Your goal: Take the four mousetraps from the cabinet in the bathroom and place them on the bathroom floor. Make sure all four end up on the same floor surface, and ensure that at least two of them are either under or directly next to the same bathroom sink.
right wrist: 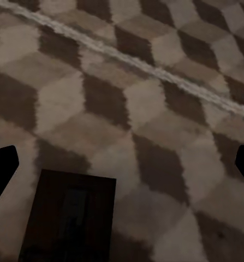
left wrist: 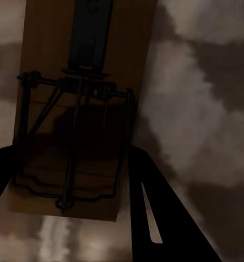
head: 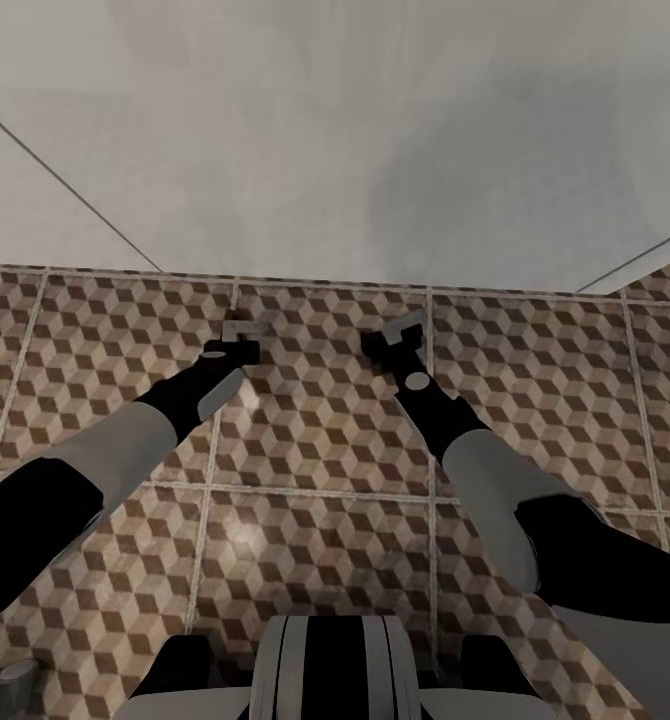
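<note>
Head view: we hold both arms low over the bathroom floor (head: 315, 450), white sink (head: 325, 130) at 12 o'clock. Left gripper (head: 237, 338) clamps a mousetrap (left wrist: 78, 109), long axis along the fingers, spring end outward. Right gripper (head: 400, 338) is spread wide; dark board (right wrist: 70, 215) between its fingers, grip uncertain. Risk: a high release could flip the trap or bounce it away from the sink.

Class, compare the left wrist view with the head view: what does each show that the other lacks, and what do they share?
Left wrist view: the dark wire parts on the small brown wooden mousetrap between the left end effector fingers. Head view: the right end effector and a pale wall. Shared: cube-patterned brown and cream floor tiles.
</note>
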You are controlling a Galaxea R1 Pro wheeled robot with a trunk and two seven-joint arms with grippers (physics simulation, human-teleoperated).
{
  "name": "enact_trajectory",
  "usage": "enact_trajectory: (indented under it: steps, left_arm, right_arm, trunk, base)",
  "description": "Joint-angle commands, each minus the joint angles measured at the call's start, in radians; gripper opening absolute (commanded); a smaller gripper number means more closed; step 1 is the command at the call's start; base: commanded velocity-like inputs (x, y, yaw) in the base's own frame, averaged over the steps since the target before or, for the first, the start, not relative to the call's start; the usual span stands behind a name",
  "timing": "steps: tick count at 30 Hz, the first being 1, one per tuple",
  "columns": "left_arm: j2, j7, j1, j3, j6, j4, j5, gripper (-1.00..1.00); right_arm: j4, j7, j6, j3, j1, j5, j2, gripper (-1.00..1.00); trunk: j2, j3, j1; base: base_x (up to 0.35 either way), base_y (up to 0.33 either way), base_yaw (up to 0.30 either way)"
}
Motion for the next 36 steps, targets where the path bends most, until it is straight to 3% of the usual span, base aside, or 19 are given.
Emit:
enact_trajectory:
  steps: [1, 36]
  left_arm:
    - [0.002, 0.004, 0.006, -0.009, 0.004, 0.018, 0.024, -1.00]
    - [0.000, -0.011, -0.006, -0.009, -0.007, 0.034, 0.024, -1.00]
  right_arm:
    - [0.001, -0.009, 0.000, 0.004, 0.000, 0.010, 0.000, 1.00]
    - [0.001, 0.033, -0.038, 0.005, 0.046, 0.011, 0.000, 1.00]
  trunk:
    - [0.000, -0.001, 0.000]
    - [0.000, -0.001, 0.000]
  base:
    - [0.000, 0.000, 0.000]
    - [0.000, 0.000, 0.000]
